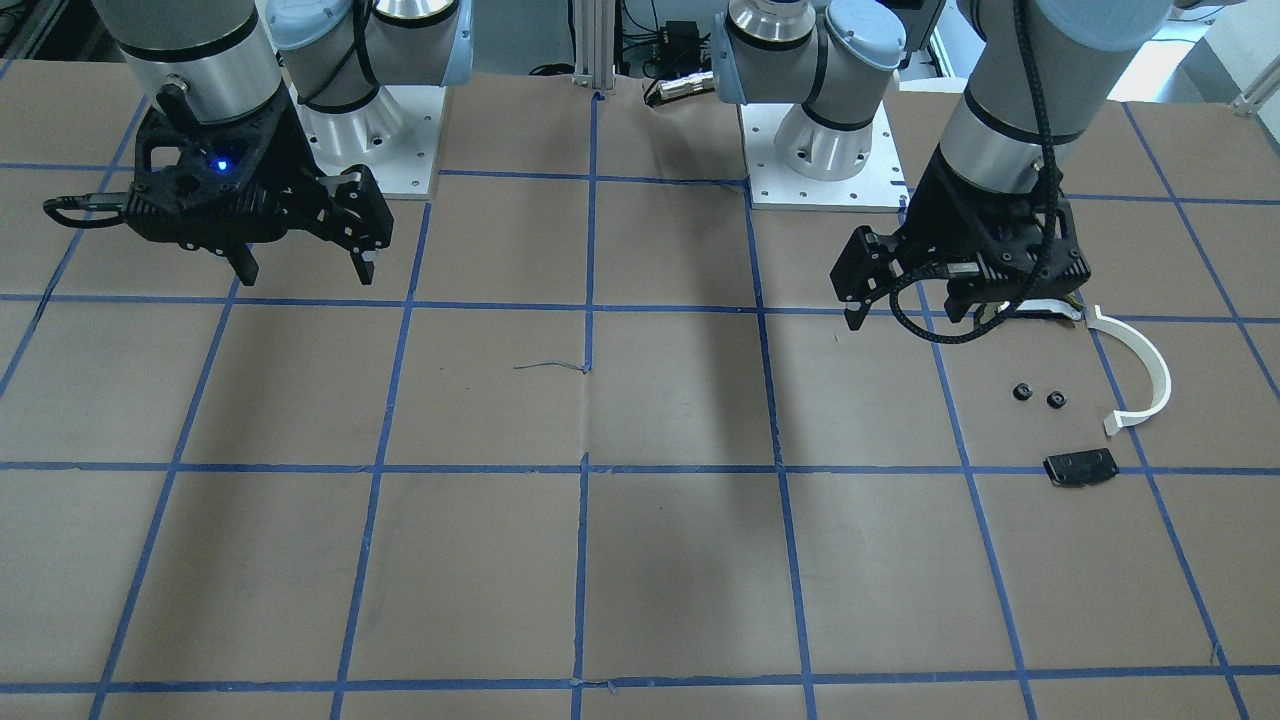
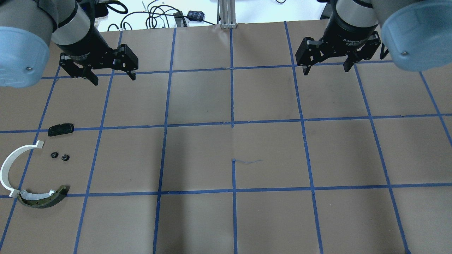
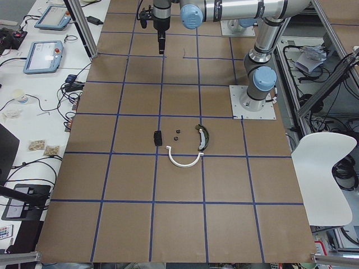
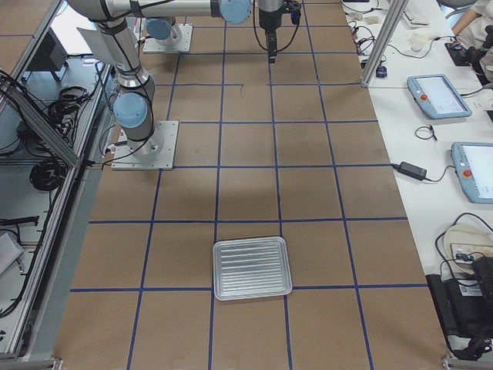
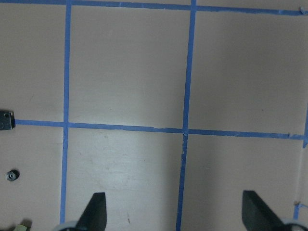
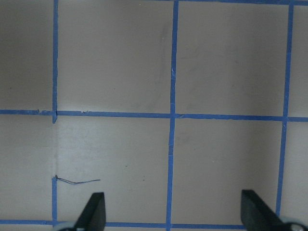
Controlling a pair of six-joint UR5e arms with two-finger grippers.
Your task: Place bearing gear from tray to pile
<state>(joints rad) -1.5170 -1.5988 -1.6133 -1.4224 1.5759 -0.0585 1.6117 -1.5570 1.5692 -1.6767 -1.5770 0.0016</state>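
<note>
The pile lies at the table's left end: a white half-ring strip [image 2: 9, 169], a dark olive-edged curved piece [image 2: 44, 201], a flat black plate [image 2: 61, 129] and two small black gears [image 2: 54, 155] [image 2: 65, 157]. The gears [image 1: 1022, 392], strip [image 1: 1150, 370] and plate [image 1: 1080, 467] also show in the front view. My left gripper [image 2: 113, 78] [image 1: 918, 310] hangs open and empty above the table beside the pile. My right gripper [image 2: 326, 68] [image 1: 305, 272] is open and empty. The silver tray [image 4: 216, 270] shows only in the exterior right view, with nothing visible in it.
The brown table has a blue tape grid [image 2: 232, 124]. The arm bases [image 1: 820, 150] stand at the robot's side. In the left wrist view, the plate's edge [image 5: 6, 120] and one gear [image 5: 11, 175] show at the left border.
</note>
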